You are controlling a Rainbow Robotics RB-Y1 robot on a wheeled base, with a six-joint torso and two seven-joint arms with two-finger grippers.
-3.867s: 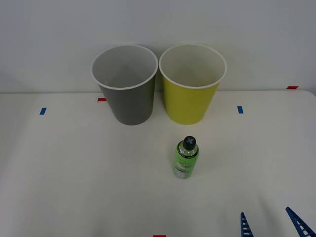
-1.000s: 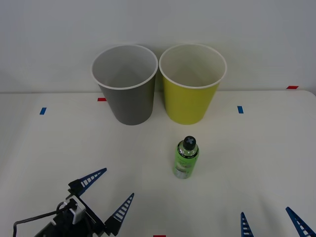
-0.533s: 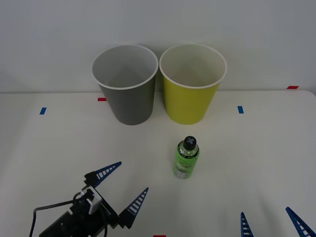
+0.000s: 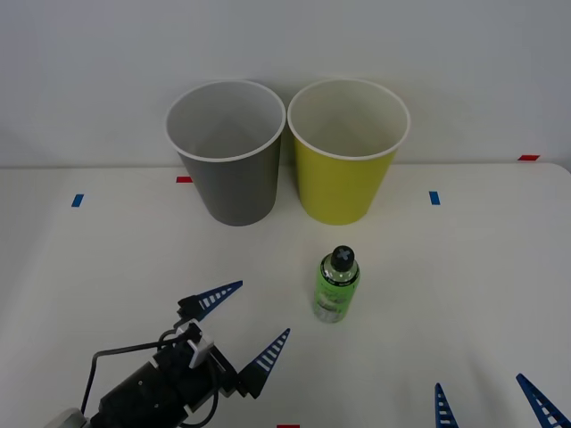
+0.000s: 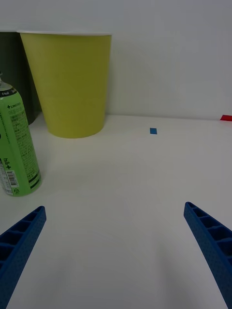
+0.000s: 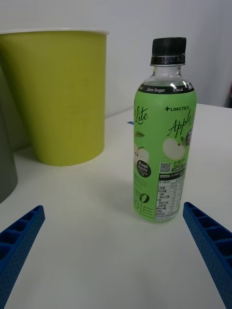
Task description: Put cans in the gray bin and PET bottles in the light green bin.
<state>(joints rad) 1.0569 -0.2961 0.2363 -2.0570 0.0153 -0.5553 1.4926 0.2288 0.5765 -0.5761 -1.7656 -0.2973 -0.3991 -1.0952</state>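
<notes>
Left hand [image 4: 239, 319] low over the white worktop [image 4: 107, 267], near front-left, fingers spread wide and aimed at the PET bottle [image 4: 336, 285]. Not touching yet; the bottle stands near, off to its right and slightly farther back. In the left wrist view the bottle [image 6: 163, 140] sits between the two blue fingertips [image 6: 208, 239] but beyond them, so the spread looks set to straddle the body for a side pinch. Judgement: approach step, grasp not yet made.

Gray bin [image 4: 227, 156] at the back of the worktop, upright, mouth open, looks empty from what shows. No can visible anywhere, so nothing for it right now.

Bottle upright in the centre, black cap on, green label, standing in front of the light green bin [image 4: 346, 156] and apart from it. Light green bin stands just beside the gray one, rims nearly touching; cannot tell if they actually touch. Side by side at the back likely so either arm can reach over the rims for a drop.

Right hand [image 4: 489, 406] parked at the front-right edge, fingers spread, holding nothing, well apart from the bottle. Right wrist view has the bottle [image 5: 17, 142] off to one side, outside its fingers, so this arm seems idle.

Risk: tall narrow bottle, a nudge from one finger could tip it.
</notes>
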